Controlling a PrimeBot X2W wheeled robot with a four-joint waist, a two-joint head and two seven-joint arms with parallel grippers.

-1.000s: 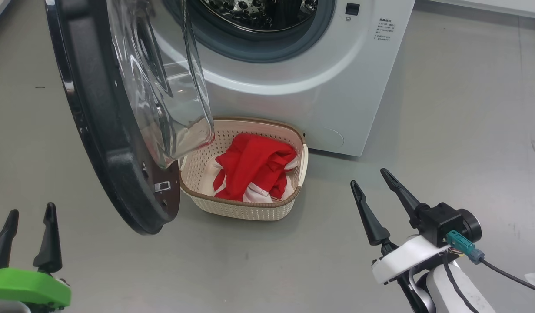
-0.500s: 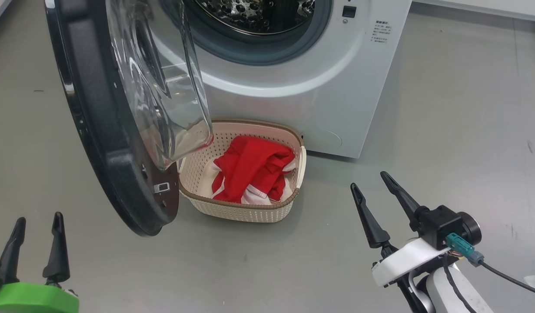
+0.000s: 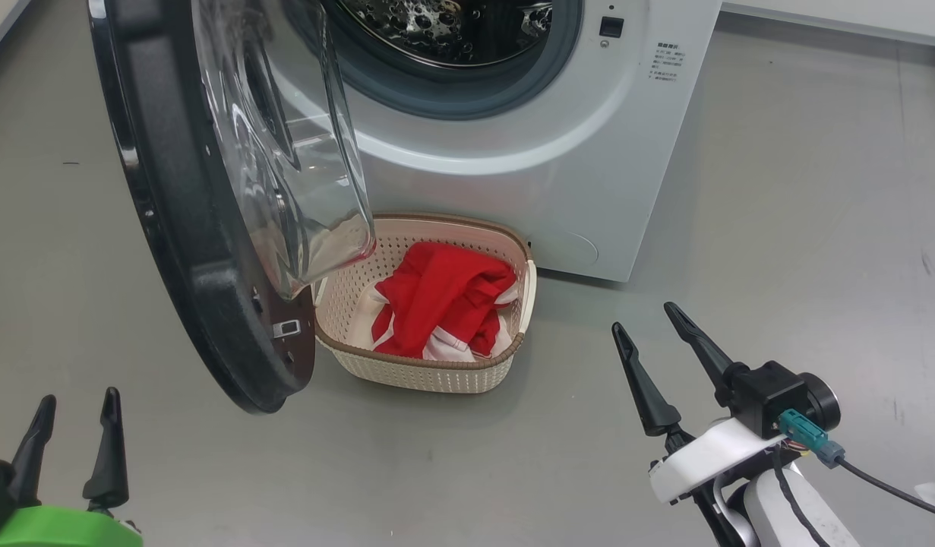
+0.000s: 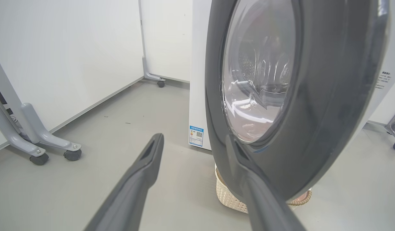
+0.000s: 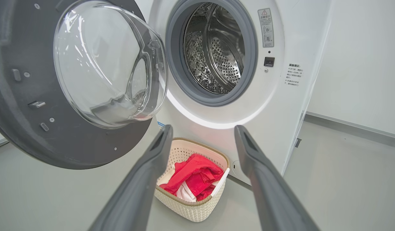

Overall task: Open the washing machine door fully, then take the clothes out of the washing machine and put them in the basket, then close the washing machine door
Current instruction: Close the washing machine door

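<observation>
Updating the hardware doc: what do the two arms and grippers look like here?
Left gripper: two long dark tapered fingers on a bright green mount. Right gripper: same fingers, white wrist shell, black cylindrical module, teal connector with a black cable.

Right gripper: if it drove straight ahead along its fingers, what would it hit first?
Probably the washing machine, its white front just below the porthole; the right gripper aims above the basket, though depth is unclear.

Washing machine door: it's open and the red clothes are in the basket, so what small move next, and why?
Probably raise the left gripper to the outer face of the washing machine door and start pushing it shut. The clothes lie in the basket, the drum looks empty, and the right gripper holds nothing.
</observation>
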